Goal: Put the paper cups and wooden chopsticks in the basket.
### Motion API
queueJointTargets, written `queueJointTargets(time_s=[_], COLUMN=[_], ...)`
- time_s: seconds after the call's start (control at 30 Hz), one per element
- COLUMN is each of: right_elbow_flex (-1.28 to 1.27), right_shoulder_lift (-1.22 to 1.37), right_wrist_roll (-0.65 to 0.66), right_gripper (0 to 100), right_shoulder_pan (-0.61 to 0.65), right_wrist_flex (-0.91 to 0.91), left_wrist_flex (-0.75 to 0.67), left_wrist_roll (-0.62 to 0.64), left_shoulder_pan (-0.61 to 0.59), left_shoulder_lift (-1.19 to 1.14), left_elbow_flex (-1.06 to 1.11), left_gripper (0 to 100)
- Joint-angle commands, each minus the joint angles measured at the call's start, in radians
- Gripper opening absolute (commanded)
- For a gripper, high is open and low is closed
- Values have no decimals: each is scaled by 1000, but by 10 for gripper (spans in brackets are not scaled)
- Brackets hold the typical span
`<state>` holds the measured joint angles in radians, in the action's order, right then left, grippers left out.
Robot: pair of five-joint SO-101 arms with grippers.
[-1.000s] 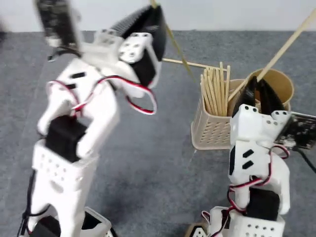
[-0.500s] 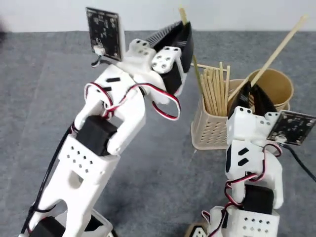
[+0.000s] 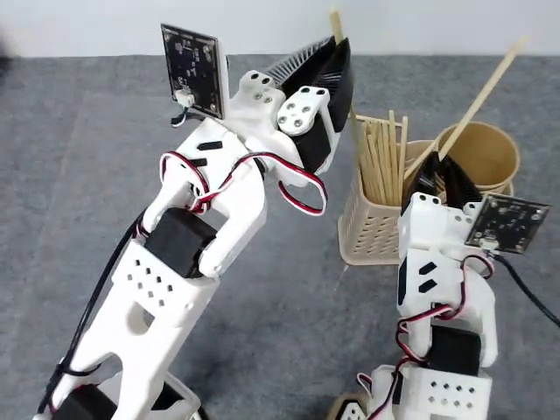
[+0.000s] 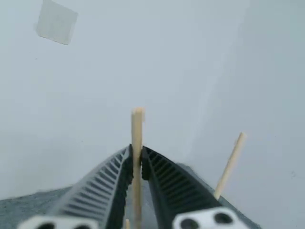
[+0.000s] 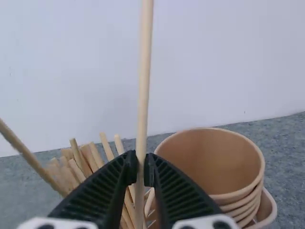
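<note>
Chopsticks (image 3: 382, 162) stood in a bunch in the basket (image 3: 372, 234). The basket sat on the grey table (image 3: 289, 297), just past the right arm. A stack of paper cups (image 3: 490, 150) sat in the basket too, right beside the bunch. The right claw (image 5: 139, 167) hung over the near side of the basket and pointed forward. It was shut tight on one long chopstick (image 5: 144, 71). That stick slanted up high and away, over the cups. A bit farther back, on the other side of the basket, the left claw (image 4: 136, 160) was up above the table. It was shut tight too, and it held a second chopstick (image 4: 137, 129). The top of that stick poked out past the claw tip. Its low part leaned down toward the bunch in the basket, but it was too hard to see if it touched the bunch. Behind it all was a plain white wall (image 3: 437, 26).
</note>
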<state>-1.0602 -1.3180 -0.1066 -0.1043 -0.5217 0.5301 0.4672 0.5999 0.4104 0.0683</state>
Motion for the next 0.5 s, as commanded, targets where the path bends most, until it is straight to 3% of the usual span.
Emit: queueJointTargets(time_s=[0.0, 0.23, 0.47], right_elbow_flex=[9, -2, -2], right_shoulder_lift=[-18, -18, -18], right_wrist_roll=[11, 11, 11], right_gripper=[8, 8, 8], right_shoulder_pan=[-10, -7, -5], right_wrist_flex=[12, 12, 12], left_wrist_flex=[-20, 48, 23], left_wrist_roll=[2, 0, -57], left_shoulder_pan=[11, 35, 37], left_shoulder_lift=[23, 17, 18], left_elbow_flex=[-42, -96, 64], left_gripper=[12, 12, 12])
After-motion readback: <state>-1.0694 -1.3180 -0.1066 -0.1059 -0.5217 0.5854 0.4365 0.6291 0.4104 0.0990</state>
